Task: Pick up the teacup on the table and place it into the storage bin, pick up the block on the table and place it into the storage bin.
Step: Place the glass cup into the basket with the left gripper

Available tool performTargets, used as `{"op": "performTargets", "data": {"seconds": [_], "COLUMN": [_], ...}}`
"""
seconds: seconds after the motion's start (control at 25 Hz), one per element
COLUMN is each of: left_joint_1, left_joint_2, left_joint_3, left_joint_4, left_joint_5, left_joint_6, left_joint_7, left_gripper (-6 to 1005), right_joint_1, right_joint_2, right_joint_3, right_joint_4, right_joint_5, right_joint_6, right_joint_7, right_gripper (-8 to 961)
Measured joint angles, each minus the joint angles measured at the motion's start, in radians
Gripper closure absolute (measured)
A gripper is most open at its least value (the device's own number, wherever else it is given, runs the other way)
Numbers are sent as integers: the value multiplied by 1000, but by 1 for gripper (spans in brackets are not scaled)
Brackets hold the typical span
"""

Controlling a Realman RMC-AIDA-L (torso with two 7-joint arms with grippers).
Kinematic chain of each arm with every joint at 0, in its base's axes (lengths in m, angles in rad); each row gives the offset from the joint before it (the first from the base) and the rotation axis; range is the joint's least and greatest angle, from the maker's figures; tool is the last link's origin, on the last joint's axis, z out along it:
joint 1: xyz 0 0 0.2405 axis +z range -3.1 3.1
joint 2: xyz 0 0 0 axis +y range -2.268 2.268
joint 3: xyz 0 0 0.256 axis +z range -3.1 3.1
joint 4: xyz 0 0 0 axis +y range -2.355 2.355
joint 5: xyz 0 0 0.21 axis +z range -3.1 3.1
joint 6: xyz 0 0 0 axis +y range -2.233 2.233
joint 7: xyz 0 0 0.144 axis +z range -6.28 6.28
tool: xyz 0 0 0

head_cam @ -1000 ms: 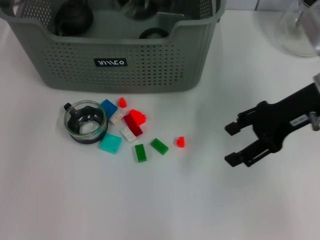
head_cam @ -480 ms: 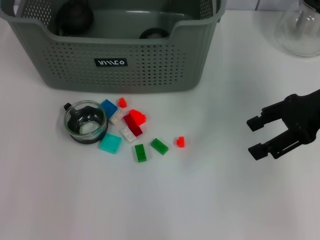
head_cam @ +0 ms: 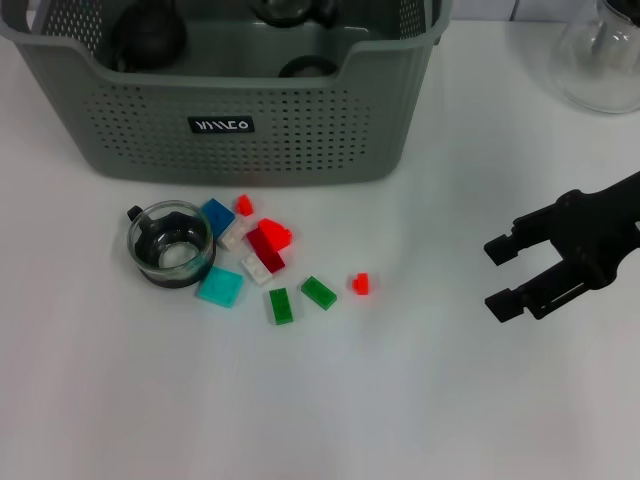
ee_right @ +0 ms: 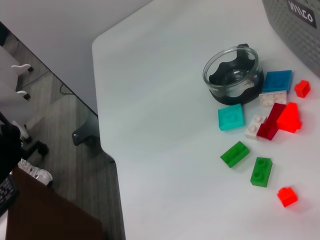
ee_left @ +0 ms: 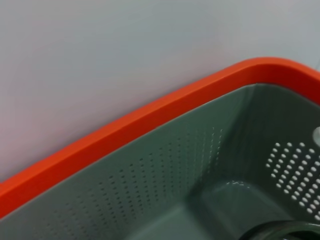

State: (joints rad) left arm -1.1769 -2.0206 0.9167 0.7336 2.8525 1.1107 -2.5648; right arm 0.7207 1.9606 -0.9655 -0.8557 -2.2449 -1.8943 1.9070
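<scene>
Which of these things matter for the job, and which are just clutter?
Job: clear glass teacup with black base; coloured plastic blocks; grey-green perforated storage bin; open right gripper, off to the right of the blocks; dark item the left gripper is lowering into the bin.
Clutter: clear glass flask.

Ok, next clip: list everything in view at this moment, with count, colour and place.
storage bin: 1, grey-green, far side of table; dark items inside, unclear.
teacup: 1, clear glass with black base, on table before the bin.
blocks: 10, beside the teacup: two green, blue, turquoise, two white, dark red, three bright red.
glass vessel: 1, clear, far right corner.
table: 1, white.
right gripper: black, open, over table at right.
left gripper: not in view.
</scene>
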Motion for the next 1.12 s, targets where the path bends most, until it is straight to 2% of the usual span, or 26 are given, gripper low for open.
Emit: {"op": "performTargets", "data": {"seconds": [0.16,0.44,0.96,1.12], "left_joint_1": [-2,-1,7,7], "left_joint_2": [1,-6,-10,-10], "left_joint_3": [76,129,133,133], "left_joint_4": [-59,-137,-139,-140], "left_joint_5": [2,4,5,5], "left_joint_6": [-84,-175,-168,-169], "left_joint_7": [-27,-27,-26,-23], "left_gripper": [950,955,953,875], "right_joint_1": [0,-2,-6,-8], "right_joint_2": [2,6,13,15], "right_joint_3": [0,0,1,1], "right_joint_4": [2,0,-2,-2], "right_joint_5": [-1,-1,-1,-1], "right_joint_6": [3,3,3,4], "right_joint_7": [-2,-2,-3,-3], "right_gripper": [30,30,31,31]}}
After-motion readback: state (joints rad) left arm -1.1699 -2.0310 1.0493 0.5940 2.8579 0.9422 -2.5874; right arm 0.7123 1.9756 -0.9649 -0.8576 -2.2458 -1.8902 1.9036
